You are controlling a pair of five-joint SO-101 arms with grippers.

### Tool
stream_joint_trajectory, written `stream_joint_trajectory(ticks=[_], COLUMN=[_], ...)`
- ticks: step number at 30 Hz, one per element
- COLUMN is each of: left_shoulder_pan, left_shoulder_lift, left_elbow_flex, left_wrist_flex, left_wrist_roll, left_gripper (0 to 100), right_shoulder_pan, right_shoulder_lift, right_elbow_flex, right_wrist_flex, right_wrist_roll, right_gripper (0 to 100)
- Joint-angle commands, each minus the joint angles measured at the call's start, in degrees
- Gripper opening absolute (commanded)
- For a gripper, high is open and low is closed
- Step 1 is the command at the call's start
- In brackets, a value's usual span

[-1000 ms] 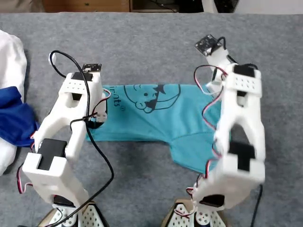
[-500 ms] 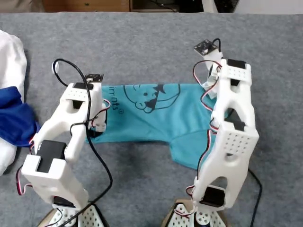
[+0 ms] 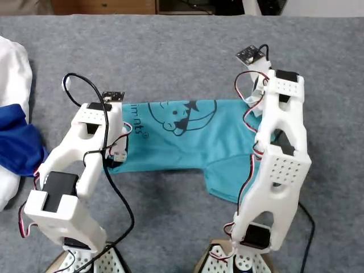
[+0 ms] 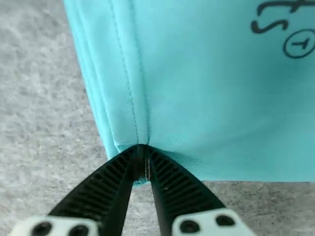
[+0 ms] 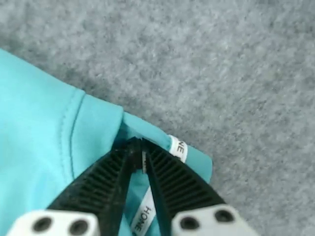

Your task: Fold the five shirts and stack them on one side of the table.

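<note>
- The teal shirt [image 3: 187, 136] lies spread flat across the middle of the grey table [image 3: 170, 45], between the two arms. One sleeve extends toward the arm bases.
- A dark line drawing [image 3: 185, 116] and lettering are printed on the upper face of the shirt.
- The left gripper [image 4: 140, 157] is closed. Its black ribbed fingers [image 4: 108, 189] pinch the stitched edge of the shirt where the fabric is doubled over in several layers.
- In the high view, the left arm [image 3: 79, 165] stands over the left end of the shirt.
- The right gripper [image 5: 139, 153] is also closed. It clamps a folded corner of the shirt at the opposite end.
- A white label [image 5: 178, 147] touches that corner just beside the fingertips. A second label [image 5: 142, 214] lies between the fingers.
- The right arm [image 3: 278, 159] stands over the right end of the shirt.
- A white garment [image 3: 14, 74] lies at the left edge of the table, well apart from the shirt.
- A blue garment [image 3: 17, 142] rests on it.
</note>
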Motion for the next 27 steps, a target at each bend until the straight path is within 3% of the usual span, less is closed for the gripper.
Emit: stream_joint_trajectory(ticks=[1,10,14,21,24,27], left_shoulder_pan=[-0.7,-0.79,-0.79,-0.44,-0.53,-0.53], left_shoulder_lift=[0.31,0.22,-1.01,-6.64,-6.64,-4.79], left_elbow_flex=[2.11,-2.37,-11.16,-29.8,-34.55,-35.16], left_wrist_flex=[0.35,5.1,11.43,20.66,20.84,15.65], left_wrist_roll=[-0.53,-0.09,-0.09,-0.44,-0.44,-0.18], left_gripper=[2,2,2,2,2,2], right_shoulder_pan=[0.66,0.57,-1.27,-1.89,-1.89,-2.15], right_shoulder_lift=[-1.01,-8.75,-15.16,-29.85,-33.98,-34.15], right_elbow_flex=[-3.03,2.07,5.67,11.91,16.04,20.26], right_wrist_flex=[1.76,2.55,4.22,3.78,2.64,-0.97], right_wrist_roll=[-0.09,0.09,4.48,3.25,3.43,4.13], right_gripper=[1.9,1.9,1.9,1.9,1.9,1.9])
